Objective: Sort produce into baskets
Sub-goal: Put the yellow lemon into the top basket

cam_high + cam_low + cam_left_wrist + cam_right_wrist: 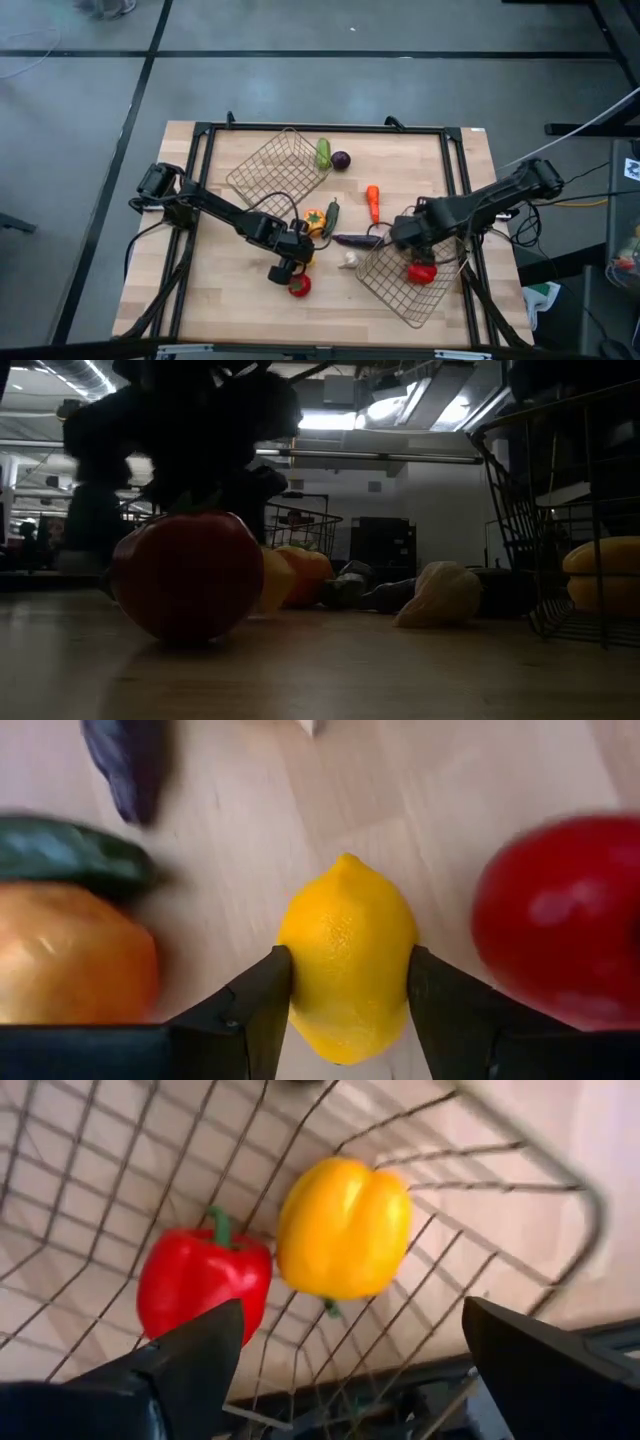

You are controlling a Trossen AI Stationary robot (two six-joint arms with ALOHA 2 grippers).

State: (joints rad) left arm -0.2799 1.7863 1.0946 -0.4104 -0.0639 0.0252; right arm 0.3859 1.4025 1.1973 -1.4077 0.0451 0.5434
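Note:
A yellow lemon (347,960) lies on the wood table between the fingers of my left gripper (290,262), which is shut on it. Beside it are a red tomato (560,920), an orange pepper (70,955), a dark green cucumber (75,855) and a purple aubergine (130,760). My right gripper (350,1370) hangs open over the near right wire basket (400,290), touching nothing. A red pepper (200,1280) and a yellow pepper (343,1228) lie in that basket. The far basket (270,170) is upright, turned at an angle, with a green vegetable (323,153) at its edge. My left gripper pinches the lemon by its two long sides (295,970), at the widest part, between its two fingers. The fingers slant down from the table's left and lie along the lemon, whose pointed end faces away. The lemon rests on the table.
A purple onion (341,160), a carrot (373,202) and a garlic bulb (348,260) lie loose on the table between the baskets. The tomato (299,286) sits close by my left gripper on its near side. A black frame (320,128) rims the table.

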